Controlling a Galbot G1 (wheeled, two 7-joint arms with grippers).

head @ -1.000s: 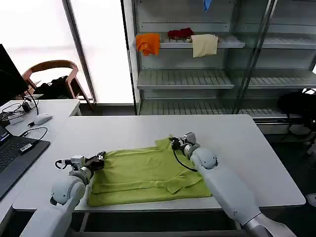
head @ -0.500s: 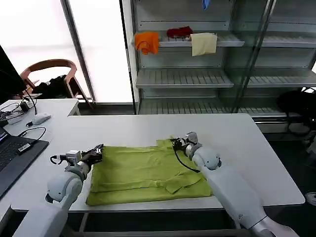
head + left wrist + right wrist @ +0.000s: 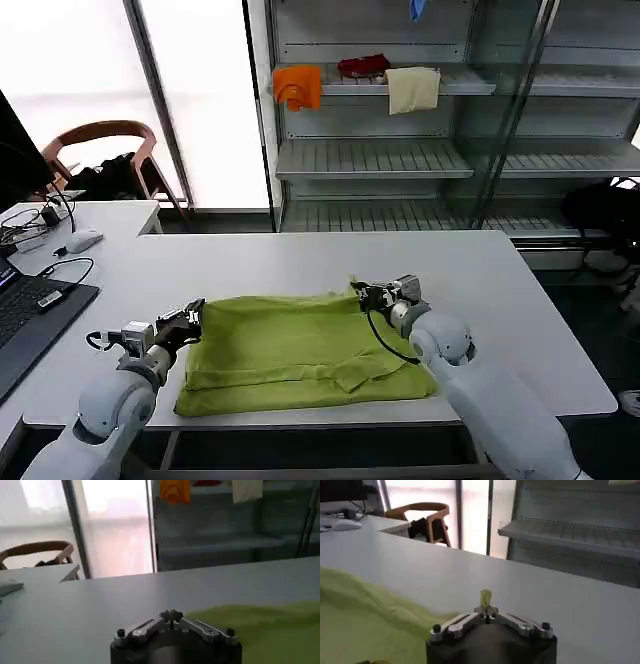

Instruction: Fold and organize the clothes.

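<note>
T-shirt (image 3: 300, 350): lime yellow-green, far edge lifted, the rest flat on the white table (image 3: 500, 300), near the front edge and roughly central; already doubled over, near hem forming a thick folded band.

Left gripper (image 3: 192, 317): at the far-left corner of the shirt, low over the table. Fingers closed together in the left wrist view (image 3: 170, 615); no cloth visible between them there, so a hold on the fabric cannot be confirmed.

Right gripper (image 3: 358, 292): at the far-right corner of the shirt. Fingers closed, with a small tuft of green fabric pinched at the tips in the right wrist view (image 3: 485, 598).

Reason for placement: both tools set at the two far corners, apparently to carry that edge as one line and keep the fold square.

Stage: judged partway through; shirt not yet a compact bundle.

Risk: thin soft cloth; left corner likely to lag or slip if not truly held, skewing the fold.

Surroundings: laptop (image 3: 25, 320) and mouse (image 3: 82, 240) well left of the shirt; orange, dark red and cream cloths on the shelf (image 3: 375, 160) behind, not involved.
</note>
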